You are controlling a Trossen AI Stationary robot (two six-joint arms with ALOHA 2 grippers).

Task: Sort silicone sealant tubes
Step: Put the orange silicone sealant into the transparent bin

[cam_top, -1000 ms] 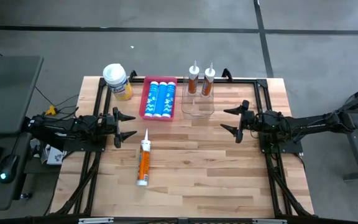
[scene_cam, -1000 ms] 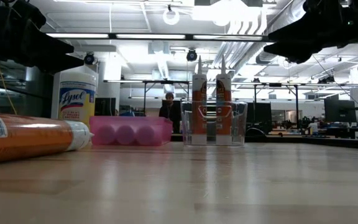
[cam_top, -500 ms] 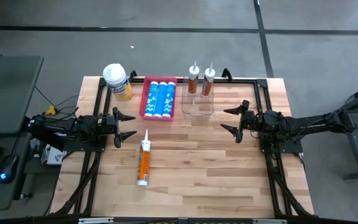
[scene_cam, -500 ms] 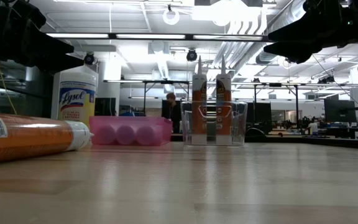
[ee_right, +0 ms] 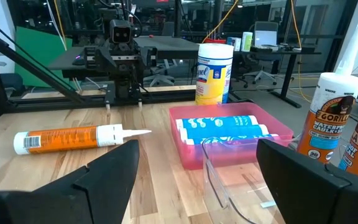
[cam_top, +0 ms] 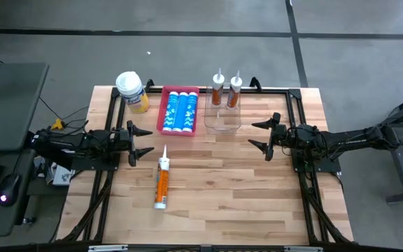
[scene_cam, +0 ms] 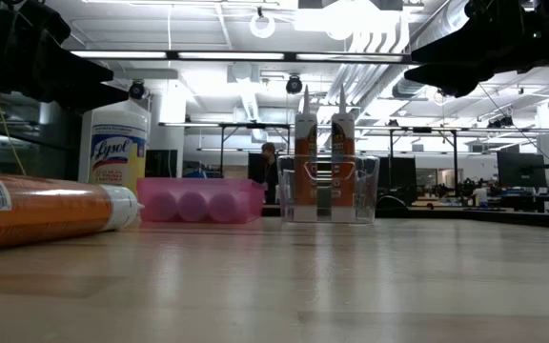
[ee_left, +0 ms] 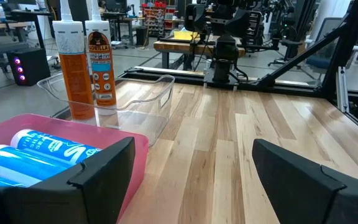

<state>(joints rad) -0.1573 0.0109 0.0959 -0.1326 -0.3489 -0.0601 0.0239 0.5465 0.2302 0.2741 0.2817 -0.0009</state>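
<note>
Wood table (cam_top: 243,182), grey floor, open workshop w/ desks behind. Blue tubes (cam_top: 178,110) in pink tray (cam_top: 162,112); two orange tubes (cam_top: 226,91) upright in clear bin (cam_top: 222,123); one orange tube (cam_top: 161,182) lying centre-left. Left gripper (cam_top: 143,141), right gripper (cam_top: 260,135): fingers apart, nothing held.

Left gripper (cam_top: 143,141) and right gripper (cam_top: 259,136) hover open, facing each other

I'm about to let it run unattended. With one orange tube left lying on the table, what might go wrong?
The lying orange tube is round and may roll when pinched. Standing it in the clear bin risks toppling the two upright orange tubes at its far end. The yellow wipes canister stands close beside the pink tray.
</note>
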